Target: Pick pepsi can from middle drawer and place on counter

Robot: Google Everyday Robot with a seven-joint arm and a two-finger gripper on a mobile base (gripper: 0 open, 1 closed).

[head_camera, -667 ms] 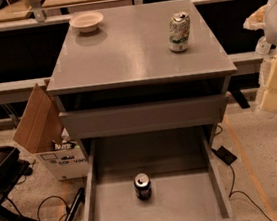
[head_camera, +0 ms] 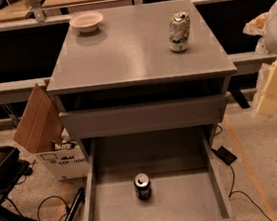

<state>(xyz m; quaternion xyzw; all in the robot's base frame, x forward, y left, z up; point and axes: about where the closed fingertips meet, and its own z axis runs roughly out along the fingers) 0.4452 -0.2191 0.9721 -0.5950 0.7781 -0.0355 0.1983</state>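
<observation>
The pepsi can (head_camera: 142, 186), dark with a silver top, stands upright on the floor of the open middle drawer (head_camera: 185, 200), near its middle front. The drawer is pulled far out below the cabinet. The counter (head_camera: 126, 53) is the grey cabinet top above it. My gripper (head_camera: 273, 91), cream-coloured, hangs at the right edge of the view beside the cabinet. It is level with the top drawer front, well above and to the right of the can, and holds nothing that I can see.
A pale white-and-green can (head_camera: 179, 32) stands on the counter's front right and a shallow bowl (head_camera: 86, 21) on its back left. The closed upper drawer front (head_camera: 144, 117) overhangs the open drawer. A cardboard box (head_camera: 42, 127) stands left of the cabinet. Cables and a black frame (head_camera: 2, 172) lie on the floor.
My gripper and arm have sunk slightly at the right edge. The can, drawer and counter items have not moved.
</observation>
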